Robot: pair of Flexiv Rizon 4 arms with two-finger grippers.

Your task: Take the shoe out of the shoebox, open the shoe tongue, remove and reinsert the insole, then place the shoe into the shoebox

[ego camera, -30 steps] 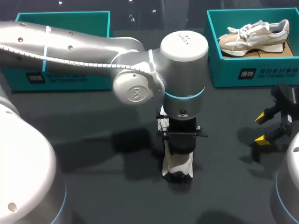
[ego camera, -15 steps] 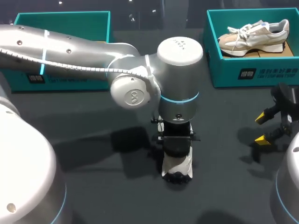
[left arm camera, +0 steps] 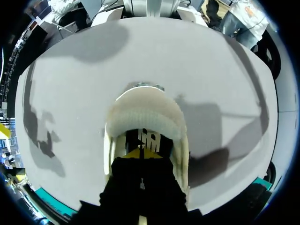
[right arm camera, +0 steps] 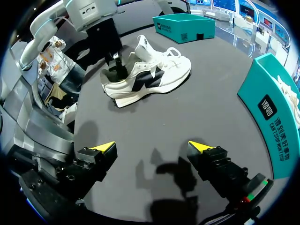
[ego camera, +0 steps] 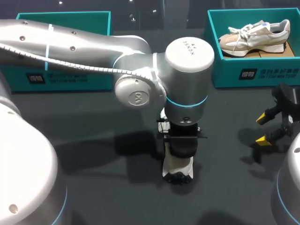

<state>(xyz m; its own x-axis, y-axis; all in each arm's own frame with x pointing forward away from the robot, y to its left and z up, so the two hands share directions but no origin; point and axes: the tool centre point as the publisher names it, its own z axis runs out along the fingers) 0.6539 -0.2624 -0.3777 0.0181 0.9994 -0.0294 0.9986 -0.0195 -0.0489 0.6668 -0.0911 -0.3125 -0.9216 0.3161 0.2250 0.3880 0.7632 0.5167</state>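
- Looking down from the head view, you see the white shoe on the dark tabletop near the middle. It is mostly hidden under the wrist of the left arm, which comes in from the left. A second shoe lies in the right shoebox, and the left shoebox stands well apart from it. At the right, the right arm holds its jaws apart above bare tabletop, gripping nothing.
- From the left wrist view, the left jaws are down inside the opening of the shoe, just behind the padded heel collar. You cannot tell whether they are apart or together.
- From the right wrist view, the right jaws stand wide apart with nothing between them. Ahead of them the shoe sits upright on its sole, with the left arm over its heel end.
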